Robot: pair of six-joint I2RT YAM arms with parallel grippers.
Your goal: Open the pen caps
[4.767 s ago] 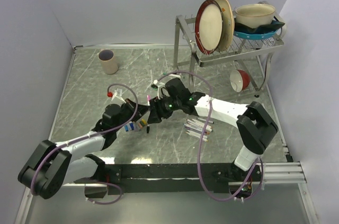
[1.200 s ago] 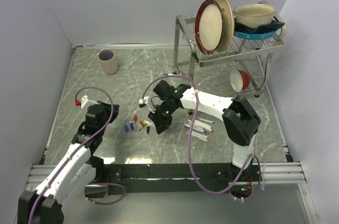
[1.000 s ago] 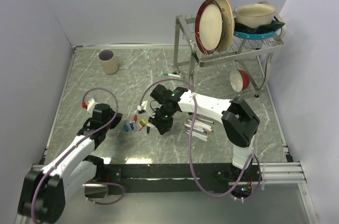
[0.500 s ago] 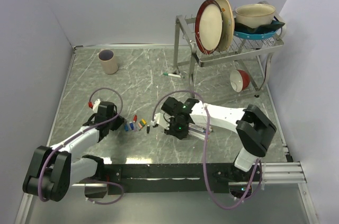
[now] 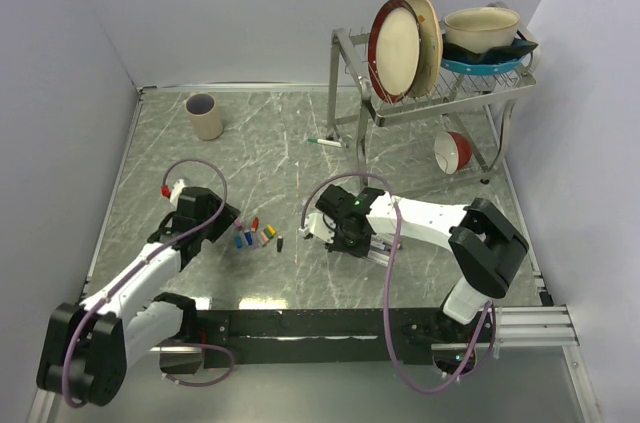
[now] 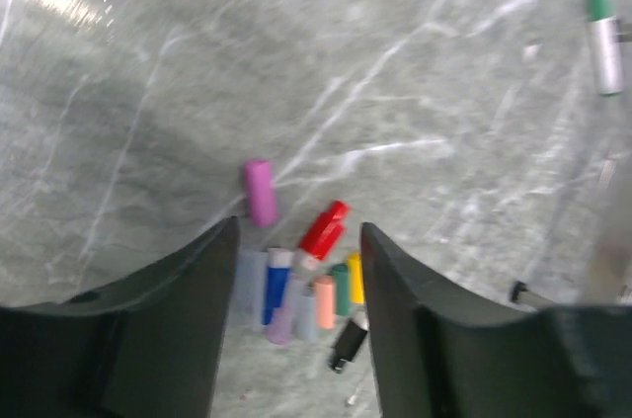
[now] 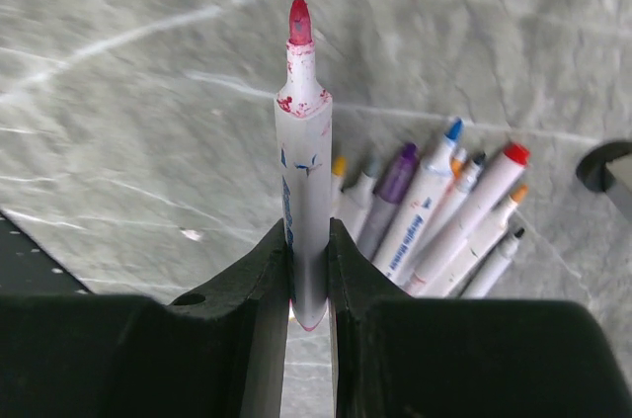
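Note:
Several loose pen caps (image 5: 255, 235) lie in a cluster on the table, among them a red cap (image 6: 324, 230), a blue cap (image 6: 277, 280), a pink cap (image 6: 261, 193) and a black cap (image 6: 348, 342). My left gripper (image 6: 296, 309) hovers open just above them, empty; the top view shows this left gripper (image 5: 226, 223) at the cluster's left. My right gripper (image 7: 308, 270) is shut on an uncapped white pen (image 7: 304, 191) with a red tip. The right gripper (image 5: 345, 238) hangs beside a pile of uncapped pens (image 5: 376, 244), the same pens (image 7: 434, 220) lying right of its fingers.
A green-capped pen (image 5: 325, 142) lies alone near the dish rack (image 5: 430, 83); it also shows as a pen (image 6: 602, 33) far right. The rack holds plates and bowls, with a red bowl (image 5: 455, 151) below. A mug (image 5: 205, 115) stands at the back left.
My left gripper has opened over the cap cluster. My right arm has carried the red-tipped pen rightward from the caps to the pen pile.

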